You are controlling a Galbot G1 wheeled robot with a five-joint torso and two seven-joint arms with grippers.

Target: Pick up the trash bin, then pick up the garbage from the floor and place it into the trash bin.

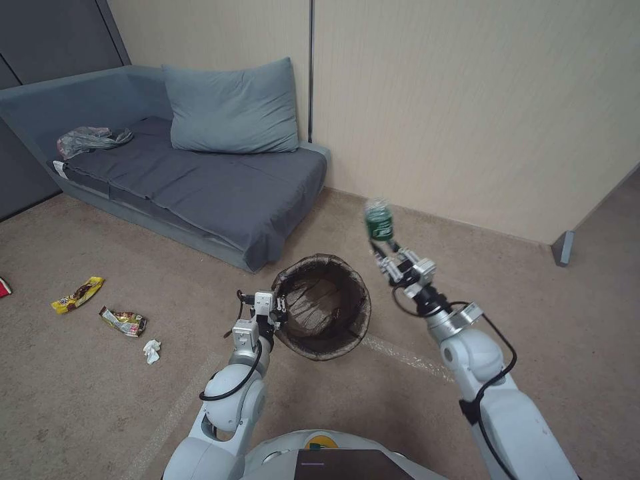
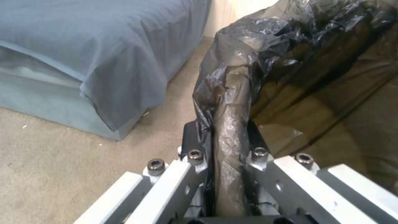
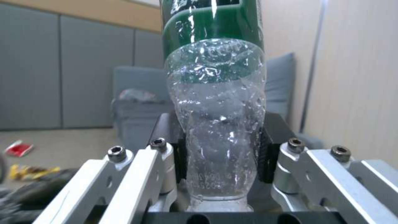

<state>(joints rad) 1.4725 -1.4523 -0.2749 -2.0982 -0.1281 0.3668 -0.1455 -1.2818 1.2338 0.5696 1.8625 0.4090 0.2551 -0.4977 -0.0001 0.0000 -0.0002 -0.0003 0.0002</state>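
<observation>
Beside the sofa, right claw holds bottle right of trash bin.

trash bin: showing a dark brown bag liner
bottle: showing clear plastic with a green label
wrappers: lying yellow, and another red-and-white
tissue: showing white
floor: showing beige-brown carpet, pale tape lines
sofa: showing grey-blue

left gripper clamping the near-left rim of the round bag-lined trash bin, holding it off the beige carpet floor | right gripper gripping a green-labelled clear plastic bottle right of the bin | two crumpled snack wrappers and a white tissue wad lying left of the bin | grey sofa standing behind
</observation>
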